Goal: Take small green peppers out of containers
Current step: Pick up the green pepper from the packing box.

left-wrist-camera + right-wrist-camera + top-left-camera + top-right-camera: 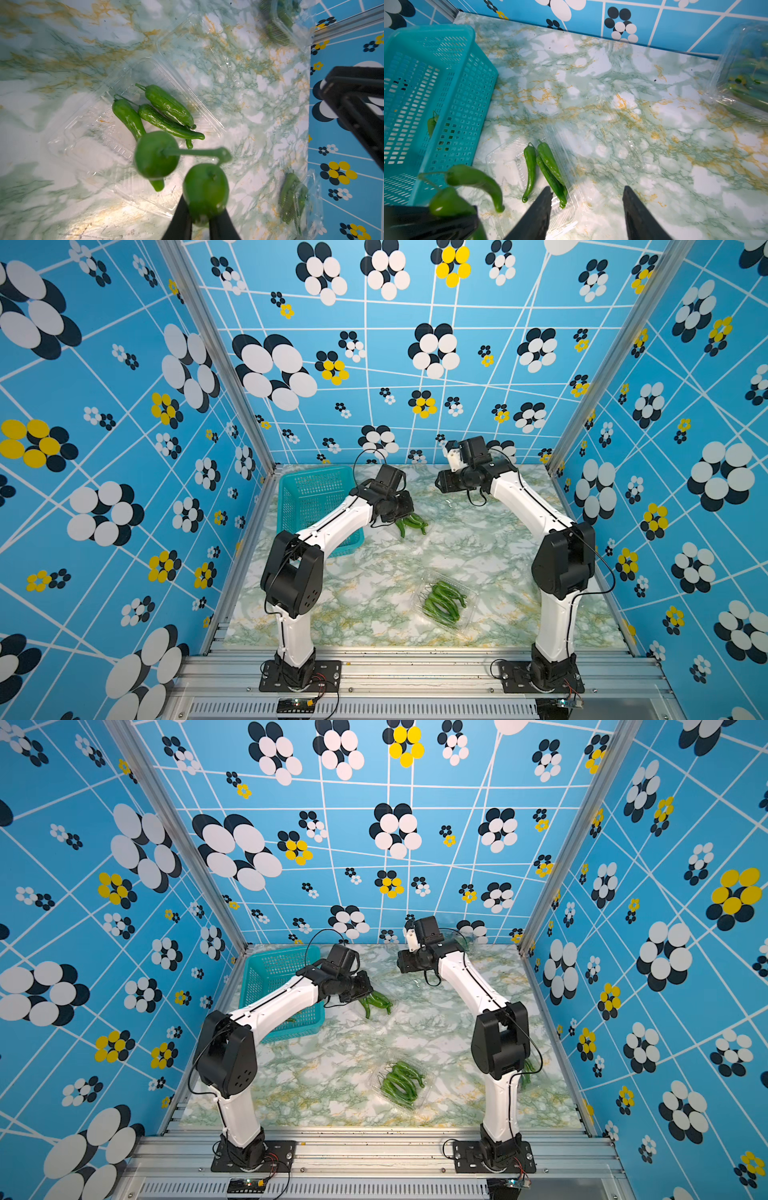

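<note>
Left jaws gripping green peppers (pixel 205 191), open clamshell (pixel 83 133) beneath, right jaws parted

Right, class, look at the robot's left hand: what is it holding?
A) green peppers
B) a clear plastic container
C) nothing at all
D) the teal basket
A: in the left wrist view the left hand is closed on green peppers, which sit pinched between its two dark fingers.
</note>
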`<state>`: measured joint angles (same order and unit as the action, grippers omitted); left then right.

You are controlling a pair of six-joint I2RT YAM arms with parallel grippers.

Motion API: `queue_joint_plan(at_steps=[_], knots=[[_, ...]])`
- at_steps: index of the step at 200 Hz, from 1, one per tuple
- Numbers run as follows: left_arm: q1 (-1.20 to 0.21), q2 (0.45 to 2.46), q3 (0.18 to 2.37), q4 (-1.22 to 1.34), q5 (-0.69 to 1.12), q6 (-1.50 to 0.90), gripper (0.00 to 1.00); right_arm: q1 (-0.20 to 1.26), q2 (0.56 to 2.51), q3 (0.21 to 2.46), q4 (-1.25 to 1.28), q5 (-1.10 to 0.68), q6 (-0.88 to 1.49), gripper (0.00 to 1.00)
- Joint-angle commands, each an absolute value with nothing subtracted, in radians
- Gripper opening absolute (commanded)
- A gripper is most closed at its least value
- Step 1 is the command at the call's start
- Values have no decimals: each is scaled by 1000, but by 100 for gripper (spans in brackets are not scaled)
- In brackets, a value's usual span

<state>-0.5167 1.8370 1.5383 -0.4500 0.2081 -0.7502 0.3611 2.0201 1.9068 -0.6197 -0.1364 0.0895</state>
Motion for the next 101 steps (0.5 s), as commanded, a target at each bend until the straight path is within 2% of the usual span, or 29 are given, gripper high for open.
queue_joint_plan(at_steps=[1, 24, 59, 101], knots=[[-481, 1724, 1482, -505, 180, -731, 13, 360, 2051, 1960, -657, -168, 86, 56], [-414, 1583, 1395, -504, 193, -745, 14, 362, 2062, 1967, -645, -199, 111, 56], [-228, 1413, 1279, -532, 280, -732, 16, 376, 2082, 1960, -635, -220, 125, 56], [-22, 1374, 1171, -531, 371, -704, 17, 405, 2115, 2009, -670, -272, 87, 57]])
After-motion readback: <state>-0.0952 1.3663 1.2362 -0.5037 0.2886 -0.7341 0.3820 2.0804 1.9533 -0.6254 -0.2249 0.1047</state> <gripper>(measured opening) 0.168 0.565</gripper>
